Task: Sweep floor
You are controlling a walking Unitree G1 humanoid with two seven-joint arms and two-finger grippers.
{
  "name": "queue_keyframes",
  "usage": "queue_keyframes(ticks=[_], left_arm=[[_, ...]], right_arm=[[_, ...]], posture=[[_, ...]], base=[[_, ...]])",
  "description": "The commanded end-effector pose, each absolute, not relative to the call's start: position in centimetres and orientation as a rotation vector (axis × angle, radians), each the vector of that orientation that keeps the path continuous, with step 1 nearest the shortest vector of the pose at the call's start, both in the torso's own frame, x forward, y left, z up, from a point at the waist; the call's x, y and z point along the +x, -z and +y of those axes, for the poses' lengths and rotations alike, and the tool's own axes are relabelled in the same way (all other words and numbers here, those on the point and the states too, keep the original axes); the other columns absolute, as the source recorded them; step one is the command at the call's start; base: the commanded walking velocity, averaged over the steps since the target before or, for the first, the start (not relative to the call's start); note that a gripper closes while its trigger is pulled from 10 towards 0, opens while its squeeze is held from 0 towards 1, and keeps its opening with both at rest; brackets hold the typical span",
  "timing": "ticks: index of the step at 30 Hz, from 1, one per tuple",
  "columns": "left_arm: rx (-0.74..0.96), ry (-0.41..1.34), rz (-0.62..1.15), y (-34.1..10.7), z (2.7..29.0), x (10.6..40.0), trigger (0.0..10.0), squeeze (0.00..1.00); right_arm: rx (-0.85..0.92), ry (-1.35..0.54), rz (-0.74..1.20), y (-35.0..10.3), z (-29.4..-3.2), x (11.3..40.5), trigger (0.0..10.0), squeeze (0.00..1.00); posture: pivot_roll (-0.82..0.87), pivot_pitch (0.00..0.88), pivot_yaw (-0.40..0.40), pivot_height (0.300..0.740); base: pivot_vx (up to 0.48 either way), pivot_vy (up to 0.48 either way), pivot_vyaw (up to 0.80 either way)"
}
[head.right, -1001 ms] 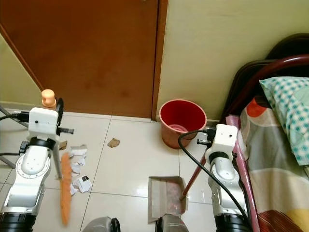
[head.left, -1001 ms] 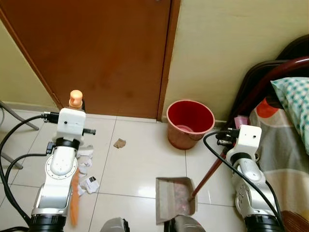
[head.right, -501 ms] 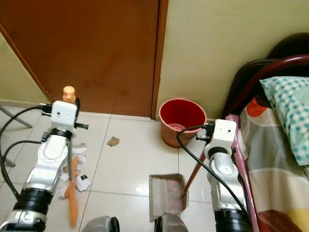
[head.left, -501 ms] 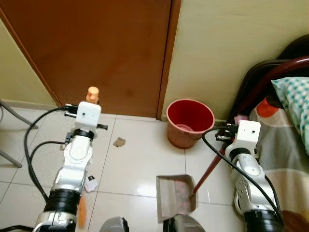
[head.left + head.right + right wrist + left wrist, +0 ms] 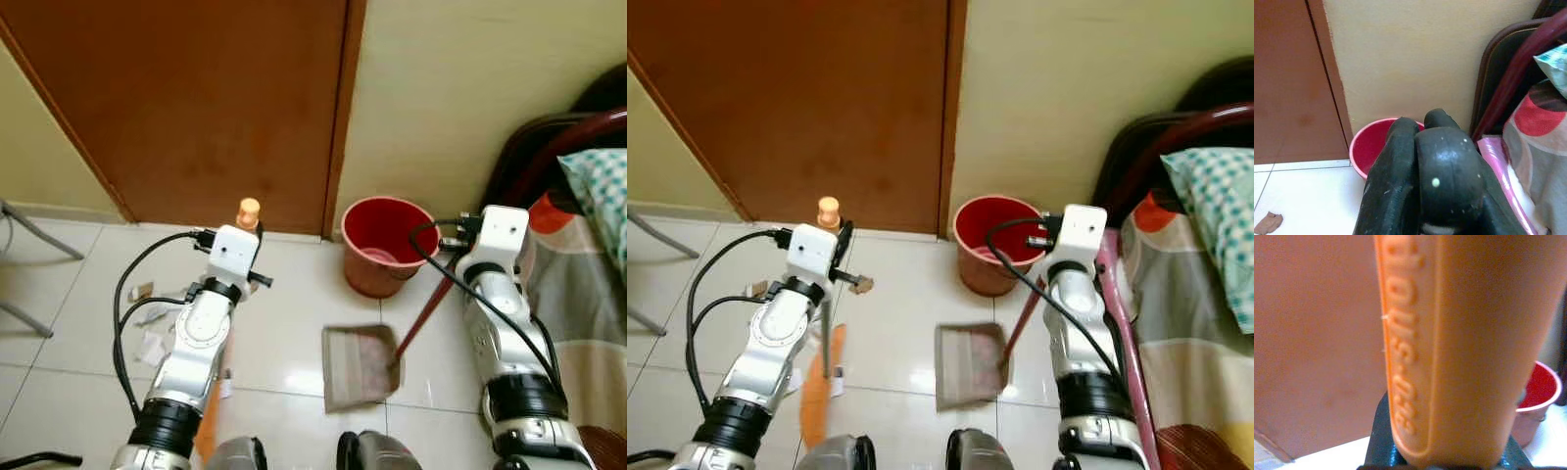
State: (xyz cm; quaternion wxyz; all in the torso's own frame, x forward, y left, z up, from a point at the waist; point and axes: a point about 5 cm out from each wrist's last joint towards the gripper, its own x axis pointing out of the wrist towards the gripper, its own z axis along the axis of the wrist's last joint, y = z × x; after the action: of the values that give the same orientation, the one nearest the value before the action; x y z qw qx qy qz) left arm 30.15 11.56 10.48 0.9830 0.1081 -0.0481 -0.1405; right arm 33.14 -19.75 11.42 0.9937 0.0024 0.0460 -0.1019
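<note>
1 broom (image 5: 813,397) — 1 dustpan (image 5: 359,366) — 1 bucket (image 5: 385,245)

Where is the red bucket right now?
The red bucket stands on the floor against the yellow wall, just right of the brown door. The dustpan lies in front of it, by the robot's right arm.

We see an orange broom (image 5: 816,388) standing upright on the tiled floor (image 5: 284,294), a dustpan (image 5: 359,366) flat beside it.
</note>
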Motion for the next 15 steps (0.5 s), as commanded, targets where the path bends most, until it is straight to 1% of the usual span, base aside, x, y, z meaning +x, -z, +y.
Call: queue_keyframes(ticks=[1,4,7,10,15], left_arm=[[0.171,0.304,-0.092,-11.0,10.7,29.9,10.0,0.0],[0.157,0.302,-0.078,-11.3,10.3,30.0,10.0,0.0],[0.114,0.332,-0.109,-12.8,9.3,30.0,10.0,0.0],[0.092,0.341,-0.133,-14.1,8.9,29.9,10.0,0.0],[0.091,0.314,-0.149,-15.3,9.1,30.1,10.0,0.0]], right_arm=[[0.019,0.228,0.08,-11.6,-19.7,33.4,10.0,0.0],[0.04,0.243,0.098,-11.3,-19.5,33.5,10.0,0.0],[0.057,0.253,0.118,-10.6,-19.3,33.6,10.0,0.0],[0.057,0.244,0.121,-10.3,-18.8,33.6,10.0,0.0],[0.059,0.242,0.13,-10.0,-18.3,33.6,10.0,0.0]], posture=[[-0.01,0.159,-0.026,0.74],[-0.01,0.162,-0.027,0.74],[0.0,0.17,-0.027,0.74],[0.0,0.17,-0.027,0.74],[0.0,0.165,-0.025,0.74]], base=[[0.0,0.0,0.0],[0.0,0.0,0.0],[0.0,0.0,0.0],[0.0,0.0,0.0],[0.0,0.0,0.0]])
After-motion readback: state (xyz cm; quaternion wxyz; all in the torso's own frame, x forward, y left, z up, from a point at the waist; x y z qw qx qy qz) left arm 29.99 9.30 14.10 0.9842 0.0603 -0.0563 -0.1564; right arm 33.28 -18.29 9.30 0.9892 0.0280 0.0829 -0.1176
